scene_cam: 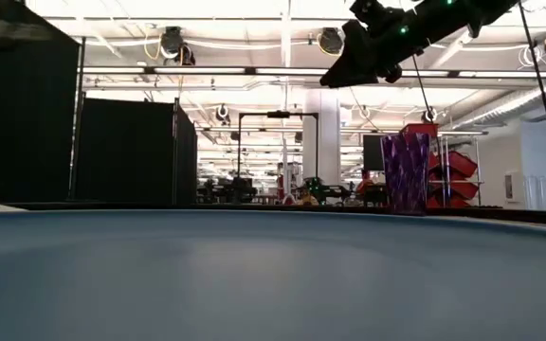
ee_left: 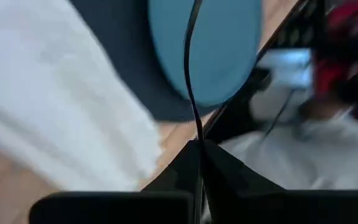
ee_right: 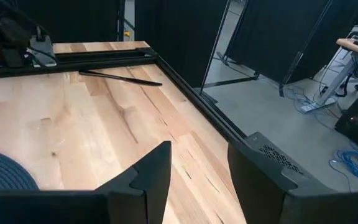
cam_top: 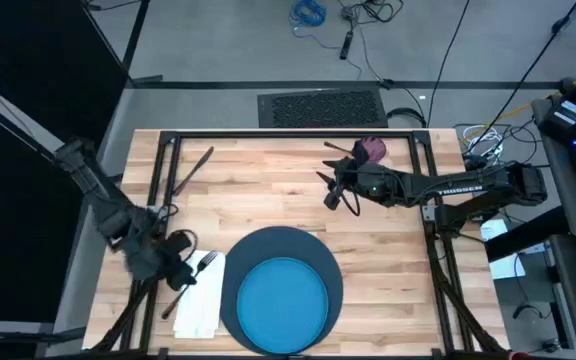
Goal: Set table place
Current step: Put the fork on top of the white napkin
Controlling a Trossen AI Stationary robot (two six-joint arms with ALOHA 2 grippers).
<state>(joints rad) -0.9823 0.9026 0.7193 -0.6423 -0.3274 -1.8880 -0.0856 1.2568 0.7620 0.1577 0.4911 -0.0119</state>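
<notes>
Grey concrete floor (cam_top: 218, 45) surrounds the workspace; a blue cable coil (cam_top: 308, 12) lies on it, near a dark ribbed floor mat (cam_top: 321, 105); black partition panels (scene_cam: 126, 152) stand behind; ceiling strip lights (scene_cam: 254, 9) glow above; red storage bins (scene_cam: 453, 170) sit farther off

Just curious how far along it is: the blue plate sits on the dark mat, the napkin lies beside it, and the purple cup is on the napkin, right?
Not quite. The plate sits on the mat with the napkin beside it, but the cup is at the table's far side near the right gripper, as the high view shows.
</notes>
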